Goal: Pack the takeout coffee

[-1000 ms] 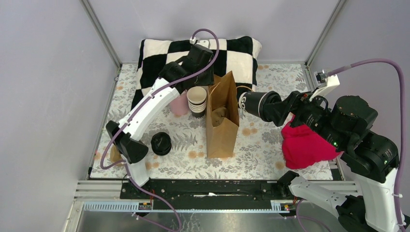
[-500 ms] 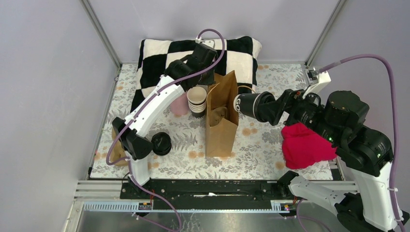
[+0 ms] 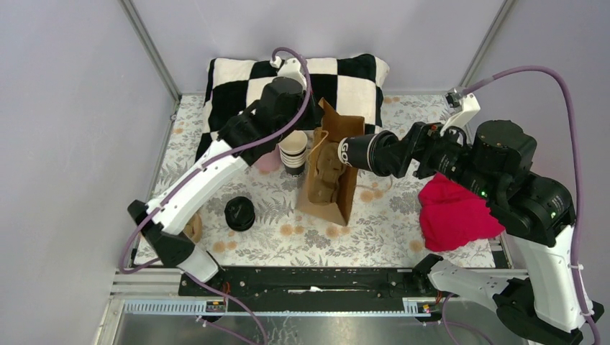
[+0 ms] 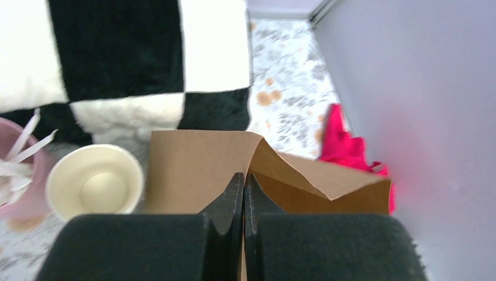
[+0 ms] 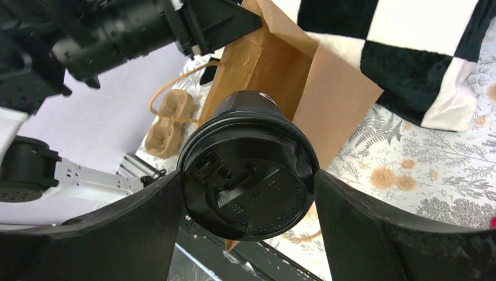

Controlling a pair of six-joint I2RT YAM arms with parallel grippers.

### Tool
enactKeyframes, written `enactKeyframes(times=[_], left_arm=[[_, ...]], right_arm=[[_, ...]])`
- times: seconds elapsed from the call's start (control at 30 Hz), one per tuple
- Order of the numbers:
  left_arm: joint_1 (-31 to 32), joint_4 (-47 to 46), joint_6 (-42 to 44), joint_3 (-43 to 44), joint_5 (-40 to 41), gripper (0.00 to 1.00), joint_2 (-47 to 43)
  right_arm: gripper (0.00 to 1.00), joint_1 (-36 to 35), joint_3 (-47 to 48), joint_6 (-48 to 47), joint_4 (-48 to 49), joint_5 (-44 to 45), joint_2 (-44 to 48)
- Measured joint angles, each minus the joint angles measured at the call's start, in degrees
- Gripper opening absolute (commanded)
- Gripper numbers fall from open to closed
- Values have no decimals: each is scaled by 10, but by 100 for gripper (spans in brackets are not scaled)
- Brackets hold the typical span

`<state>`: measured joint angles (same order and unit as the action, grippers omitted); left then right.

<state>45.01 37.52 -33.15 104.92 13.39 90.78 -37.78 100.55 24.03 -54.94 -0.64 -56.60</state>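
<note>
Left arm (image 3: pixel 196 188), right arm (image 3: pixel 552 262): white links, black joints, purple cable (image 3: pixel 570 115) looping over each; green light (image 3: pixel 483 192) on right arm; left gripper (image 4: pixel 243 177), right gripper (image 5: pixel 248 179) matte black

Floral table (image 3: pixel 388 231) bears checkered pillow (image 3: pixel 354 80), paper bag (image 3: pixel 327 195), cup stack (image 3: pixel 293 149), black lid (image 3: pixel 239 213), red cloth (image 3: pixel 454 215)

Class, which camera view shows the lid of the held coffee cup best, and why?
The right wrist view: the lid faces the camera, filling the centre. The top view shows the cup side-on, its lid end buried in the right gripper. The left wrist view shows the bag but no lid.
</note>
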Motion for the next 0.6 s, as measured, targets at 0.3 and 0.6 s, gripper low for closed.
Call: enactKeyframes(times=[0.3, 0.6], left_arm=[[94, -176, -2, -64, 96, 0, -54], [147, -283, 7, -127, 193, 0, -52]], right_arm=[[83, 0, 36, 15, -1, 0, -2], [83, 0, 35, 22, -12, 6, 1]])
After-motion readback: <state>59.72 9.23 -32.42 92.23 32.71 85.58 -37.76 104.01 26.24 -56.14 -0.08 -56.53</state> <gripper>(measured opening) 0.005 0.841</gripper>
